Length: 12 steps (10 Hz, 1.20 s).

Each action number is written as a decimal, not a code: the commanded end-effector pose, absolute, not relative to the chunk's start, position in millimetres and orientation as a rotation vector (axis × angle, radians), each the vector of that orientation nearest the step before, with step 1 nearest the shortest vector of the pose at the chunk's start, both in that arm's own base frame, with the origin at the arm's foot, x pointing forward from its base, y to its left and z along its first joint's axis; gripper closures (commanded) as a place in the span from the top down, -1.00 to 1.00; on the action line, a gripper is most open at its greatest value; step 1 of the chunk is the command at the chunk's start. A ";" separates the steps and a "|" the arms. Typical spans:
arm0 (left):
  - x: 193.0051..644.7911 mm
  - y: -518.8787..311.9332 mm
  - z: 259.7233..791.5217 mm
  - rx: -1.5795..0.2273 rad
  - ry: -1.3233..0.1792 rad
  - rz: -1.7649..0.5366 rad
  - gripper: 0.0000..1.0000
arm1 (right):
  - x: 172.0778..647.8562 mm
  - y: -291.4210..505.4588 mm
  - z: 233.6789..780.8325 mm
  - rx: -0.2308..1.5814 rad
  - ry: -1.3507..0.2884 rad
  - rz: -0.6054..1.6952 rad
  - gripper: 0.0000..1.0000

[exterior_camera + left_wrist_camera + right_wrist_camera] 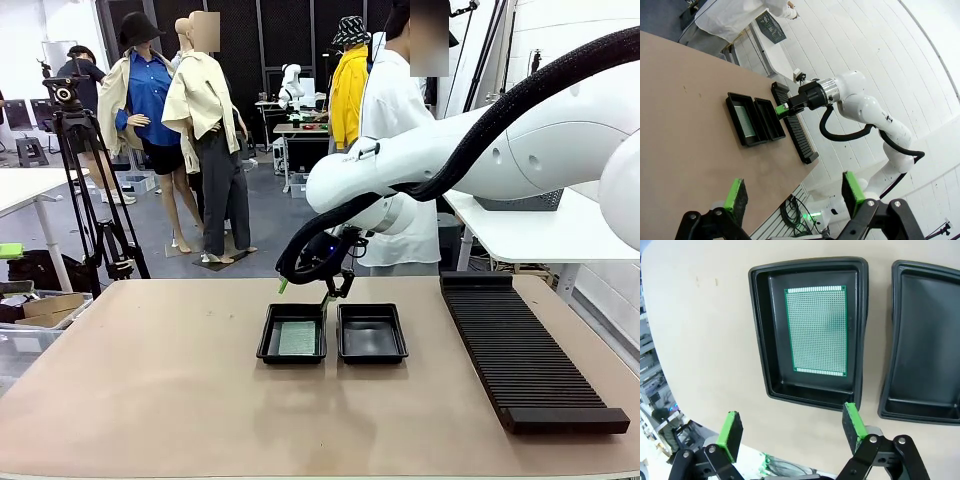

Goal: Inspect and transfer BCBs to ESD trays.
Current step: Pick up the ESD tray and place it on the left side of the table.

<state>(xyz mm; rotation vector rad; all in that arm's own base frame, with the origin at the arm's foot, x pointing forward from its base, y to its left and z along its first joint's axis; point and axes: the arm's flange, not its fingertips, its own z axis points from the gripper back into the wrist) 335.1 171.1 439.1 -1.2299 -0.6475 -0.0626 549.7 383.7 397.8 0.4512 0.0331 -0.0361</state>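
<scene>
The BCB (816, 330) lies flat in the left ESD tray (765, 340); the right tray (925, 340) beside it holds nothing. Your right hand (792, 430) hovers just above, wide and empty. Your left hand (794, 192) hangs wide, well off the tabletop (690, 125). This placement looks done, so you'll likely need another board to inspect.
</scene>
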 end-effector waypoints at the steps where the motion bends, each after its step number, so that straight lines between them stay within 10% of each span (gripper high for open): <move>1: 333.1 172.0 440.8 -1.242 -0.649 -0.061 1.00 | 550.4 383.1 396.6 0.459 0.022 -0.039 1.00; 12: 335.1 171.1 439.1 -1.230 -0.648 -0.063 1.00 | 549.7 383.7 397.8 0.451 0.033 -0.036 1.00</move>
